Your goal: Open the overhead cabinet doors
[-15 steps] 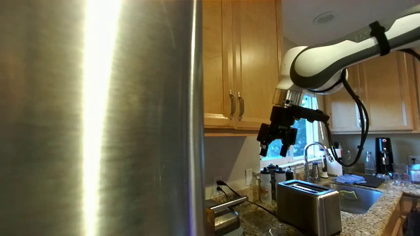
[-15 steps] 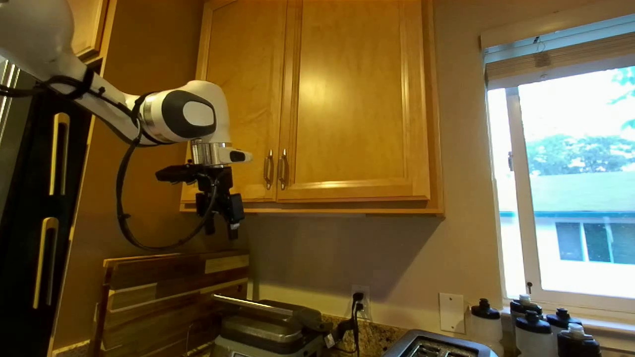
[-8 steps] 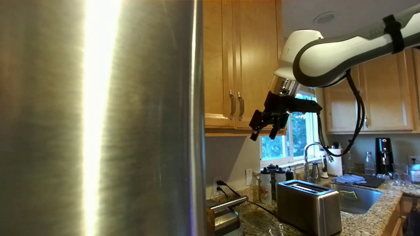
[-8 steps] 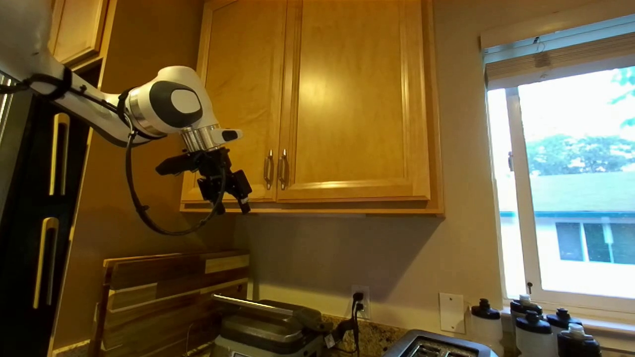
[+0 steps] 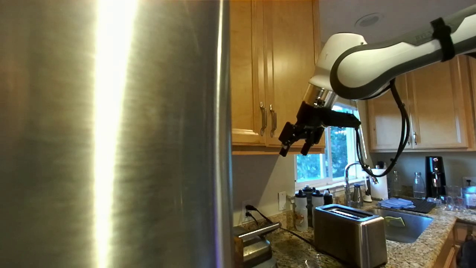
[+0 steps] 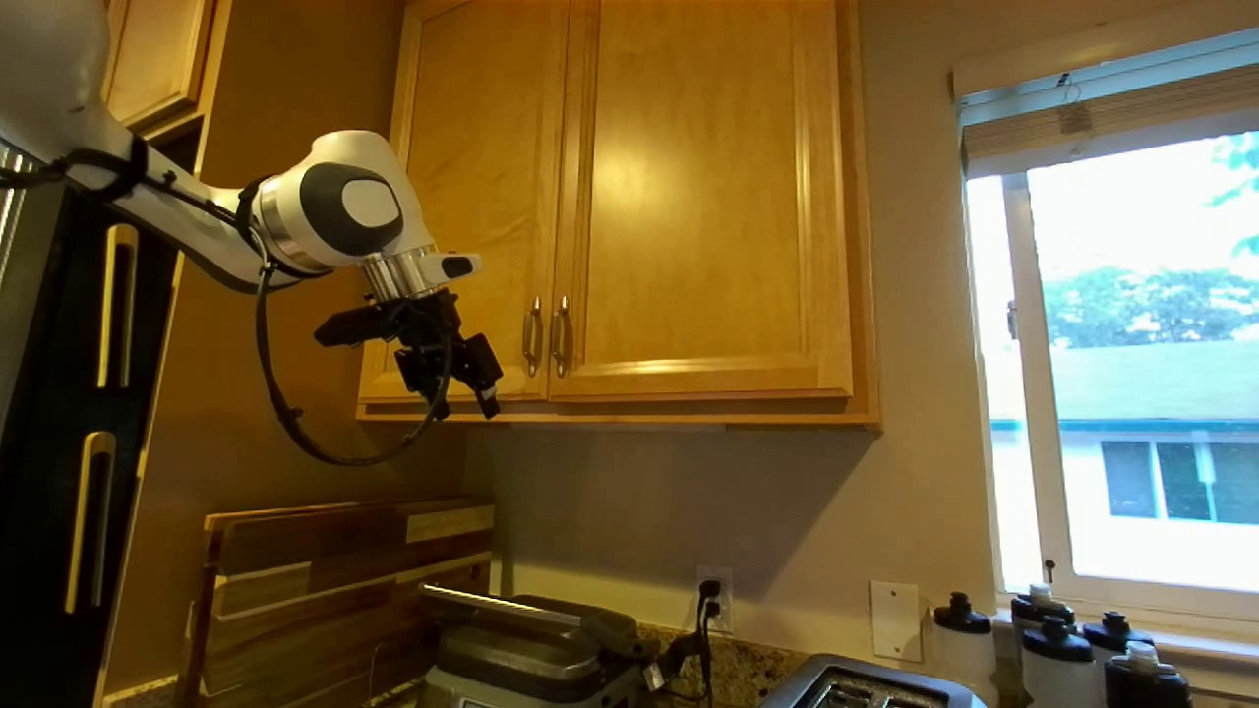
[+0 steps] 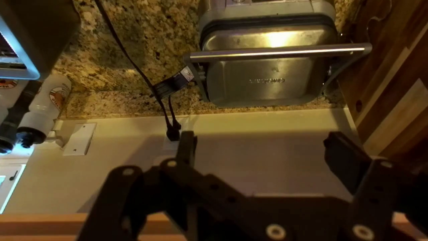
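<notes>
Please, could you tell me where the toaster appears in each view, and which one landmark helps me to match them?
In an exterior view: toaster at the lower right.
In an exterior view: toaster at the bottom edge, right of centre, cut off.
Wrist view: toaster in the upper left corner, partly shown.
Shared landmark: the plugs at the wall; the toaster is right of them in both exterior views, left in the wrist view.

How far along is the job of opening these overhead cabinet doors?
Done: no opening yet; both cabinet doors sit shut. In hand: the reach, it seems; the jaws stand open and empty, apart from the handles in both exterior views. Left: getting hold of a handle and swinging each door open.
</notes>
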